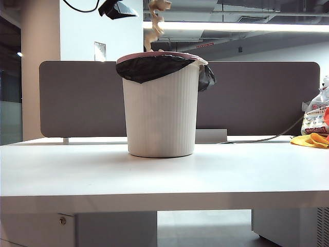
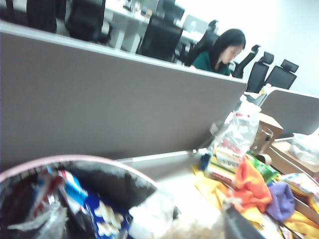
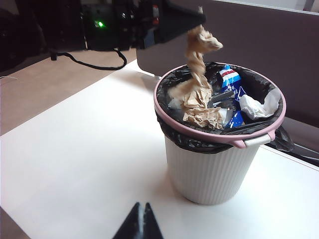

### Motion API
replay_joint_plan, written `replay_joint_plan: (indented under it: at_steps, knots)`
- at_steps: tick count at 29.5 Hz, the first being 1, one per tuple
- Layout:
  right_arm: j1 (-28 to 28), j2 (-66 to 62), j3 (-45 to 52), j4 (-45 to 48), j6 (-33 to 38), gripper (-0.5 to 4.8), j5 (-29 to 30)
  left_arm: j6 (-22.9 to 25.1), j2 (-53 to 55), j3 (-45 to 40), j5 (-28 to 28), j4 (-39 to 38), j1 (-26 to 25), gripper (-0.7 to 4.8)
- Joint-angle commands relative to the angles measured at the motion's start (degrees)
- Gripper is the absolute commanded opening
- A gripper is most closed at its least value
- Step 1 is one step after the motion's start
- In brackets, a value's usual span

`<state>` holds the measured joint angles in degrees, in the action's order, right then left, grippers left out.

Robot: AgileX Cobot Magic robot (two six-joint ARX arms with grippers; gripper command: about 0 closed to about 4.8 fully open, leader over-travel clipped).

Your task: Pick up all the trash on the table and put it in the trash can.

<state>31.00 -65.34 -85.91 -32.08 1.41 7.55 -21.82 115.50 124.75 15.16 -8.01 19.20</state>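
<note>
The tall white ribbed plastic trash can (image 1: pixel 162 110) with a pinkish rim and black liner stands upright near the middle of the wide flat white table (image 1: pixel 164 172), set back from the thick front edge, with bare surface on both sides. A grey-brown partition panel (image 1: pixel 257 98) runs along the far edge just behind it.

The left gripper (image 1: pixel 119 8) is above the can's rim, at the top of the exterior view; whether its jaws are wide or narrow cannot be told. A long strand of crumpled tan-brown paper trash (image 3: pixel 199 82) hangs from just below it into the can, its lower end resting on the contents: more crumpled paper, blue-and-white wrappers (image 3: pixel 232 82) and white tissue.

The right gripper (image 3: pixel 141 224) hovers high over the bare table in front of the can, well apart from it, jaws pressed together and empty.

A yellow cloth (image 1: pixel 311 140) and a printed plastic bag (image 1: pixel 314 117) lie at the table's right end.
</note>
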Motion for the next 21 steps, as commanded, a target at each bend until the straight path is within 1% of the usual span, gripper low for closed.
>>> replay_joint_plan:
  at_steps: [1, 4, 9, 11, 12, 13, 15, 16, 21]
  knots:
    - [0.07, 0.39, -0.24, 0.55, -0.24, -0.04, 0.15, 1.03, 0.74, 0.11, -0.85, 0.13, 0.07, 4.79]
    - [0.07, 0.39, -0.24, 0.50, -0.39, -0.04, 0.26, 1.09, 1.25, 0.11, -3.54, -2.32, 0.07, 4.79]
    - [0.07, 0.37, -0.24, 0.20, -0.61, -0.04, 0.26, 1.60, 2.34, 0.11, -4.07, -2.10, 0.04, 4.79]
    - [0.07, 0.37, -0.22, -0.07, -1.75, -0.04, 0.24, 1.70, 2.71, 0.11, -4.50, -1.38, 0.07, 4.79]
    - [0.07, 0.37, -0.22, -0.17, -2.10, -0.04, 0.07, 1.70, 2.84, 0.11, -4.50, -1.14, 0.07, 4.22]
    - [0.07, 0.35, -0.22, -0.28, -2.27, -0.04, 0.04, 1.70, 2.84, 0.11, -4.48, -0.94, 0.07, 2.51]
    - [0.07, 0.35, -0.22, -0.57, -2.82, -0.04, 0.04, 1.70, 2.84, 0.11, -4.46, 0.46, 0.07, 0.10]
    - [0.04, 0.35, -0.22, -0.70, -3.04, -0.04, 0.02, 1.70, 2.84, 0.11, -4.46, 1.31, 0.07, -0.05]
    - [-0.04, 0.31, -0.22, -0.61, -3.34, -0.04, 0.02, 1.68, 2.84, 0.11, -4.46, 6.03, 0.07, -0.04]
